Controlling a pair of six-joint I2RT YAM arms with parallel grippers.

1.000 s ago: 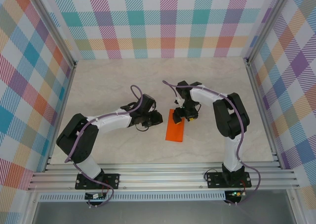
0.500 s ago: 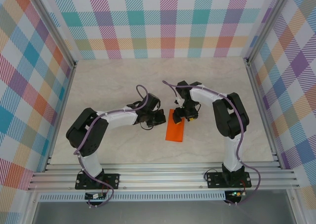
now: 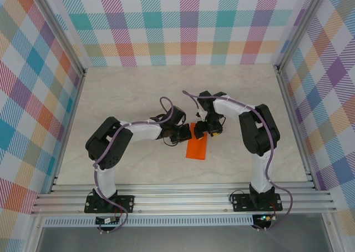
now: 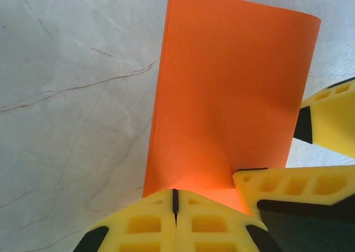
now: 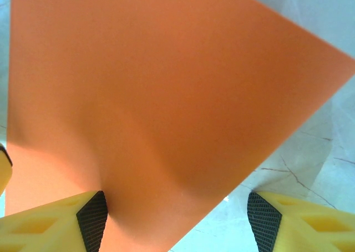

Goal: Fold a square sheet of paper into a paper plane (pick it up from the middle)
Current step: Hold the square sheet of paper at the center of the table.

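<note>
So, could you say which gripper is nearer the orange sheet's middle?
Right. The right gripper, open, straddles the far end of the orange sheet; the left gripper, shut, meets its left edge.

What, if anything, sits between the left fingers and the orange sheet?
Nothing visible does. The shut left gripper is right at the edge of the orange sheet. The open right gripper straddles the sheet beside it, not in between.

No legible text, labels, brands, numbers or signs in any view. Paper (image 4: 233,91) is plain orange, unprinted. Walls (image 3: 188,24) carry a plaid pattern only, no lettering.
</note>
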